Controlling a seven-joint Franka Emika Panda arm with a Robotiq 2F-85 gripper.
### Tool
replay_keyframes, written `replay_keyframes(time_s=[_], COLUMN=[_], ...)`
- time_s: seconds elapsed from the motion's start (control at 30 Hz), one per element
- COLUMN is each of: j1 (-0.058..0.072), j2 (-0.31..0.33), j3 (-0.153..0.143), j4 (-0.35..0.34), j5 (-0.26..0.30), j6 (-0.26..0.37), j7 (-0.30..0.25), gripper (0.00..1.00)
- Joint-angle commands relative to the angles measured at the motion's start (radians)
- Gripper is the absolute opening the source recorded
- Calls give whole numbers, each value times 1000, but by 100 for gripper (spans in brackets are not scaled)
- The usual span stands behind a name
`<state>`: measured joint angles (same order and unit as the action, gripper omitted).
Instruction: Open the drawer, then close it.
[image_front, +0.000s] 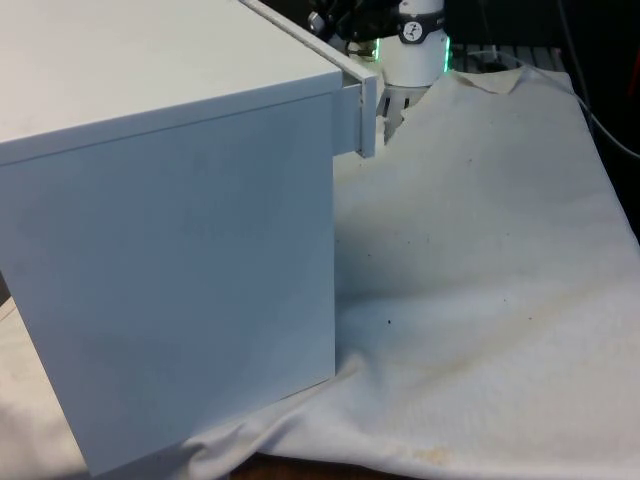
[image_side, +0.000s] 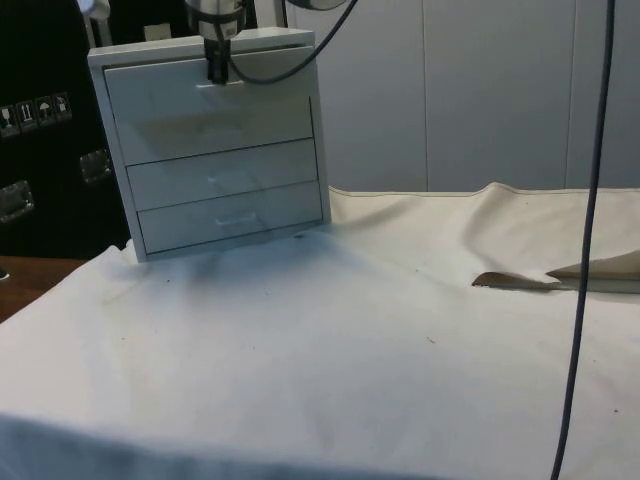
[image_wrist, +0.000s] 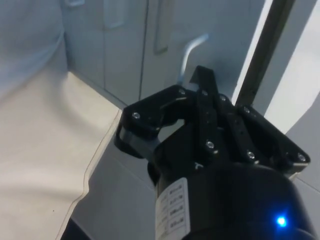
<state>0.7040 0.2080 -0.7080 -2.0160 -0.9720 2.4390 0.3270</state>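
On the bench's white cloth (image_side: 380, 350), toward the side view's left, stands a white chest of drawers (image_side: 215, 150) with four drawers stacked one above another. The top drawer (image_side: 215, 105) sits slightly proud of the frame; in the front view its front panel (image_front: 366, 110) juts past the chest's side wall, so it appears partly open. The hand (image_side: 217, 68) hangs at the upper edge of this drawer, just beside its curved metal handle (image_wrist: 192, 50), placed there presumably to pull or push along the drawer's run. The fingers appear drawn together, with no gap visible between them, and nothing is seen clamped in them. The middle drawers (image_side: 225, 172) and bottom drawer (image_side: 235, 215) lie flush, untouched. Further right, the cloth is rumpled into a fold (image_side: 560, 275).
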Motion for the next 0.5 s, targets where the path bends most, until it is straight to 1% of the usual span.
replay_keyframes(time_s=[0.0,0.13,0.17,0.2,0.37,0.4,0.43,0.47], j1=[-7,-11,-3,-12,-18,-18,-9,-20], j2=[12,33,24,45,81,81,72,87], j3=[-5,-16,-14,-23,-39,-39,-38,-40], j4=[11,27,19,35,56,56,51,59], j5=[-6,-3,0,-1,1,1,0,1], j6=[17,30,13,38,60,60,42,63], j7=[4,10,8,13,27,27,28,30], gripper=[0,0,0,0,0,0,0,0])
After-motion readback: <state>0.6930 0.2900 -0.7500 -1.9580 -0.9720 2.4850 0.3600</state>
